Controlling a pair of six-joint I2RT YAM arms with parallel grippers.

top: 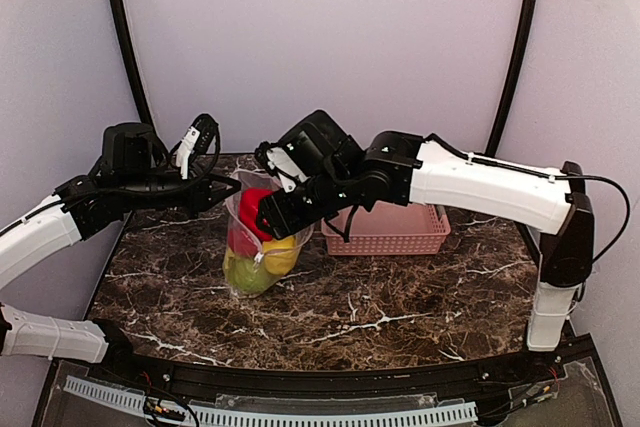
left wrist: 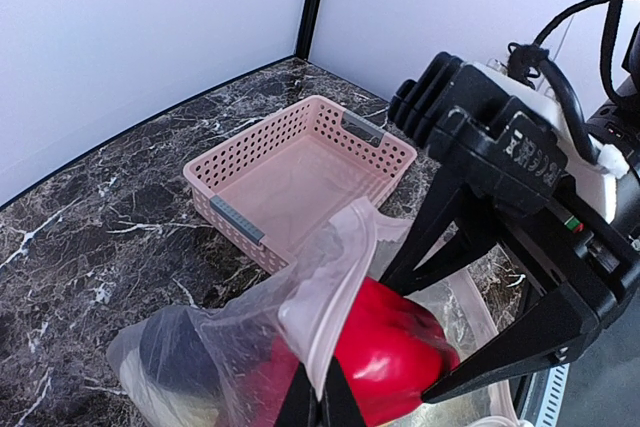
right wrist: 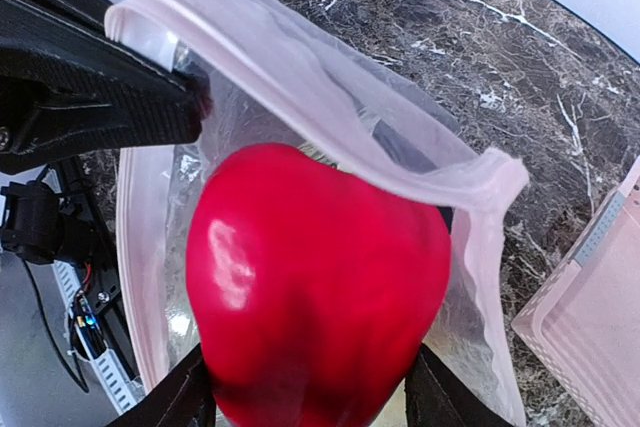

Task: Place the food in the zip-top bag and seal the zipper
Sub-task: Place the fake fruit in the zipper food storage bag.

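Note:
The clear zip-top bag (top: pixel 243 247) stands upright on the marble table with its mouth held open. My left gripper (left wrist: pixel 320 402) is shut on the near rim, where the zipper (left wrist: pixel 352 265) strip runs. In the overhead view that left gripper (top: pixel 228 187) sits at the bag's upper left edge. My right gripper (right wrist: pixel 310 394) is opening around a red bell pepper (right wrist: pixel 315 287), its fingers on both sides, right at the bag's mouth. From above, the pepper (top: pixel 255 209) is partly inside the mouth. Yellow and green food pieces (top: pixel 262 265) lie in the bag's bottom.
A pink lattice basket (top: pixel 385 230) sits just right of the bag, behind the right arm; its inside (left wrist: pixel 300 172) holds nothing. Walls close off the back and sides of the table.

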